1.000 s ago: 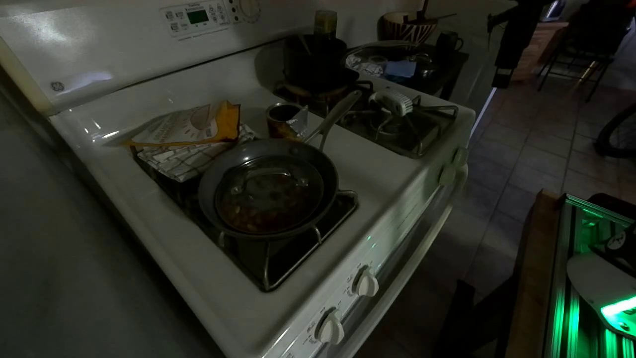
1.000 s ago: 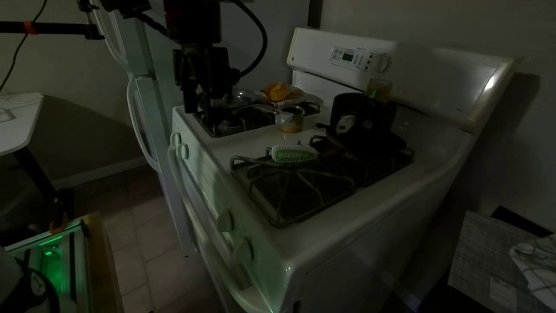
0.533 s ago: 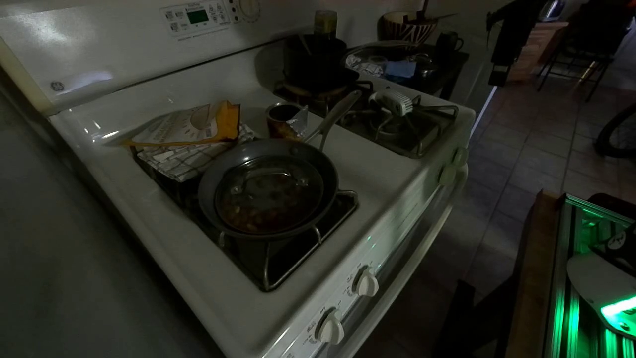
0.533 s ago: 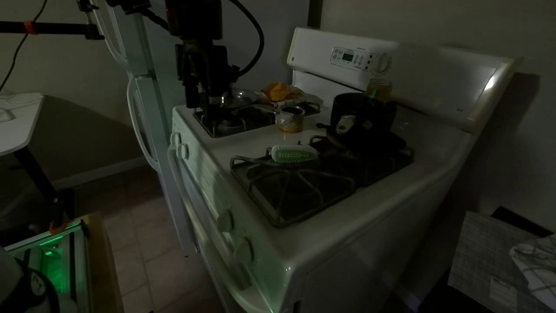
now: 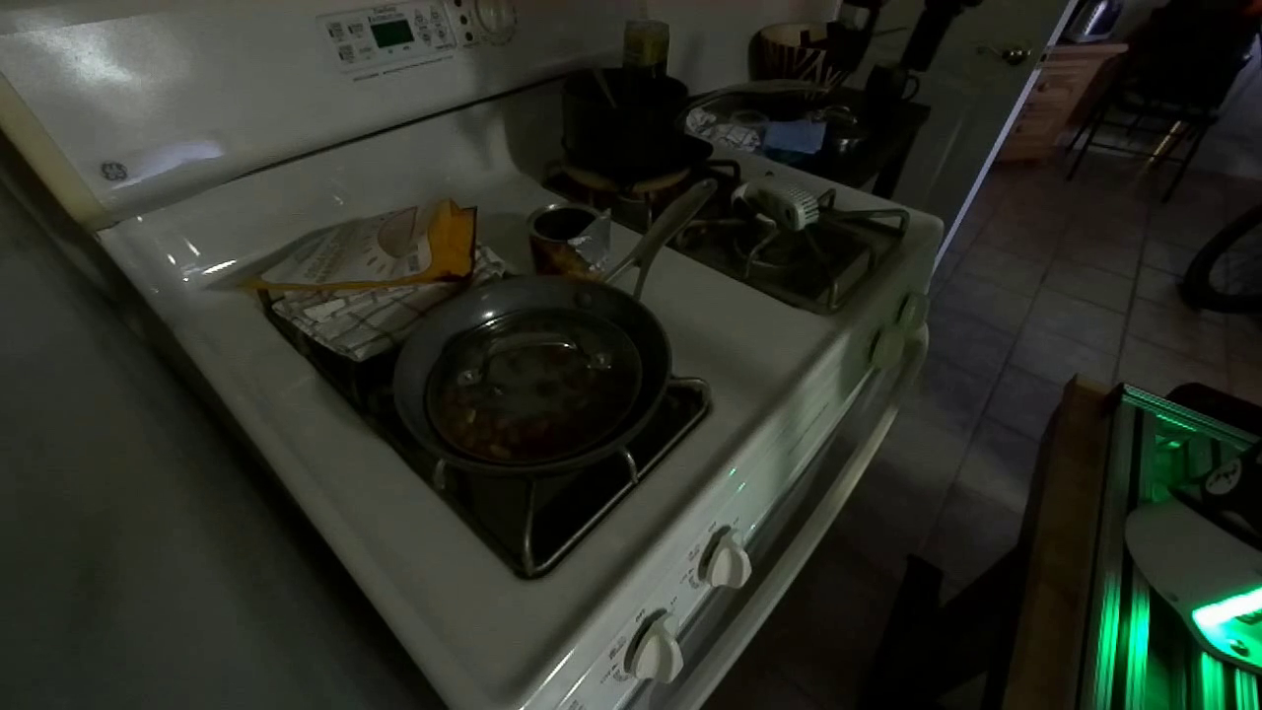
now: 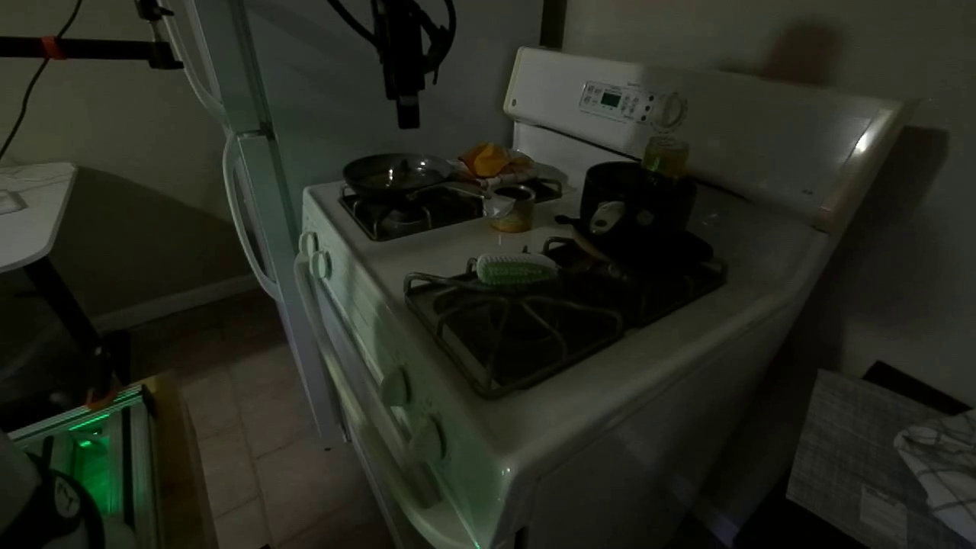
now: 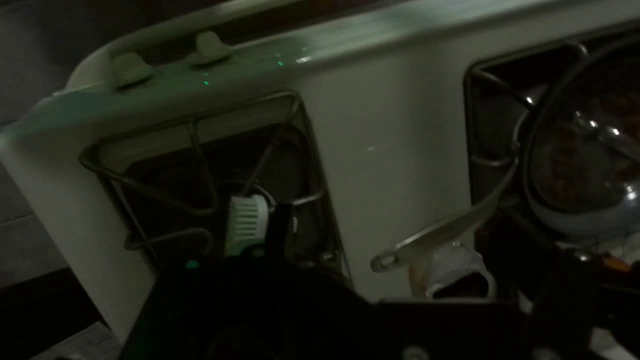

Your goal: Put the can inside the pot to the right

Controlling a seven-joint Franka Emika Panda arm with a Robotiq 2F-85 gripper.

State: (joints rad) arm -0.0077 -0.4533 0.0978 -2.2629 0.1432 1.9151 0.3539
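Note:
The can stands upright and open between the burners, its lid peeled back; it also shows in an exterior view and, partly covered by my gripper, in the wrist view. The dark pot sits on the back burner and also shows in an exterior view. The pot does not show in the wrist view. My gripper is open and empty above the stove, fingers wide apart, with the can between them in the picture. It shows high in both exterior views.
A frying pan with a glass lid stands on the front burner; its handle reaches over near the can. A brush lies on a burner grate. A jar stands by the pot. An orange bag lies on cloth behind the pan.
My gripper has moved up and over the stove, rightward in an exterior view, and turned. The frying pan it covered there is now uncovered. The can and pot have not moved.

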